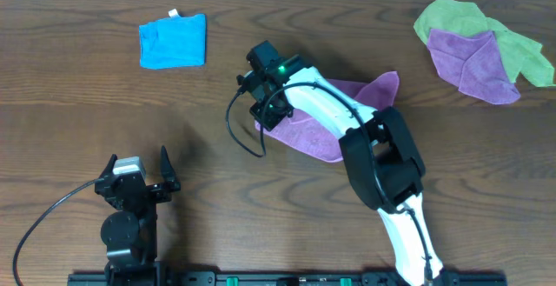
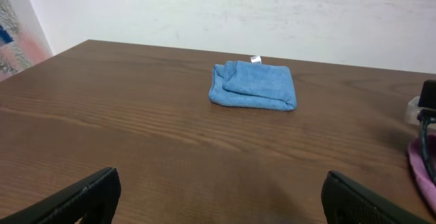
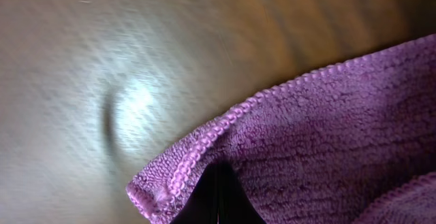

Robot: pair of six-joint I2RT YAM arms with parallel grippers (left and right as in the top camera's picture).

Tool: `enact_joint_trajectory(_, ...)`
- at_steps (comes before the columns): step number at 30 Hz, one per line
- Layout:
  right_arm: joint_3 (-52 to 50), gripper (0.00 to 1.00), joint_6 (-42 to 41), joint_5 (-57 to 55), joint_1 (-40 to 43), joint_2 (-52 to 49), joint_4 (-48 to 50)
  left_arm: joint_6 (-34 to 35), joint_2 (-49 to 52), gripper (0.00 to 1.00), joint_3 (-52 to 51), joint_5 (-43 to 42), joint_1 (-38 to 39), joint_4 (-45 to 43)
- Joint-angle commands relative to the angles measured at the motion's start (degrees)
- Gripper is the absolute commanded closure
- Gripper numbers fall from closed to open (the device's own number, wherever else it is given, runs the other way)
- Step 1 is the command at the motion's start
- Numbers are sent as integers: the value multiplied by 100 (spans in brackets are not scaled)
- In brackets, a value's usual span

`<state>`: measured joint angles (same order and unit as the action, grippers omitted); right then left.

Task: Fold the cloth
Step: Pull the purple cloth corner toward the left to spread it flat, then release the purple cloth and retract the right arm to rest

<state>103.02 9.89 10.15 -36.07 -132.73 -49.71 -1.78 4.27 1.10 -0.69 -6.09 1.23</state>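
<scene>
The right gripper point(image 1: 262, 117) is pinched shut on the edge of the cloth point(image 1: 308, 138), whose bulk lies behind it under the arm. The left gripper point(image 1: 137, 169) sits spread, a blue towel point(image 1: 173, 41) well ahead.

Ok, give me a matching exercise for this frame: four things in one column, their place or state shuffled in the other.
1. blue cloth
2. centre purple cloth
3. green cloth
4. left gripper

A. open, holding nothing
B. upper right in the overhead view
C. folded, upper left in the overhead view
D. edge pinched by the right gripper

Pairs: 1-C, 2-D, 3-B, 4-A
</scene>
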Motion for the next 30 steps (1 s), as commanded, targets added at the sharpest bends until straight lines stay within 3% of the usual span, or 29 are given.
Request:
enact_joint_trajectory(1,-55,98,-107,356,-302,-328,-44,-83,-44,5,-83,87,28,319)
enact_joint_trajectory(17,-24,99,-125,308,-1005,-326,-208,-83,-44,5,-83,87,28,319)
enact_joint_trajectory(22,619,99,-81,179,-949,-264,-750,-83,-44,5,-83,87,28,317)
enact_joint_trajectory(26,1456,99,50,-595,-892,-116,-1537,-83,-44,5,-83,87,28,317)
enact_joint_trajectory(30,1478,98,262,-903,-730,258,-2000,-83,-44,5,-83,87,28,317)
